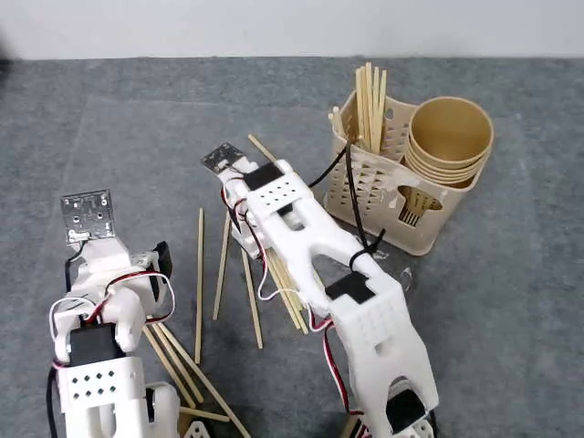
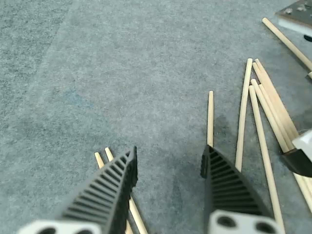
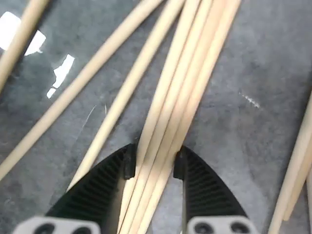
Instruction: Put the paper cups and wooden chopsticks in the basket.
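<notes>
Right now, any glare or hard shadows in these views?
Right wrist view: white glare patches on the mat beside the chopsticks in the right gripper. Left wrist view: only a soft shadow by the left gripper. High view: even light, no glare on the basket.

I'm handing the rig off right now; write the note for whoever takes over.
Left gripper: jaws open, raised over the table, holding nothing.
Right gripper: jaws closing on a bundle of chopsticks lying on the table.
Done: stacked cups and upright chopsticks stand in the basket.
To do: the bundle and the loose chopsticks scattered on the table.
</notes>
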Controlling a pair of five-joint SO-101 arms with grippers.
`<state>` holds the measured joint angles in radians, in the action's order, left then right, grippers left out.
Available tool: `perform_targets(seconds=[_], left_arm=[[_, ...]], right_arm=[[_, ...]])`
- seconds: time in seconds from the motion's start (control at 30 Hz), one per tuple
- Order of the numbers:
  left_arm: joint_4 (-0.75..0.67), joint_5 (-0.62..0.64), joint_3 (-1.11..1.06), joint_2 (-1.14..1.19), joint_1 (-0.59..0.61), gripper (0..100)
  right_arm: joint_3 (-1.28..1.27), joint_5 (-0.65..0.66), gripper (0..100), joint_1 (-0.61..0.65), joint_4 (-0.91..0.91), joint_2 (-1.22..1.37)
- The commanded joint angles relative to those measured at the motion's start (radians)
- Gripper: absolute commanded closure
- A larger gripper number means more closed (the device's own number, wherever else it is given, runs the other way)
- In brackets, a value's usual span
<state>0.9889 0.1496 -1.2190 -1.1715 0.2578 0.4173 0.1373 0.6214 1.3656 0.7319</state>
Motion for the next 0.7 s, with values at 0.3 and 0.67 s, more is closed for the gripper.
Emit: perform_targets(seconds=[0.3, 0.67], left_arm=[[-0.025, 0.009, 0.005, -0.014, -0.002, 79], [-0.025, 0.009, 0.005, -0.014, -0.002, 79]], right_arm=[[0.081, 0.084, 98.9, 0.001, 0.084, 0.027], [0.081, 0.137, 98.9, -0.001, 0.159, -0.128]])
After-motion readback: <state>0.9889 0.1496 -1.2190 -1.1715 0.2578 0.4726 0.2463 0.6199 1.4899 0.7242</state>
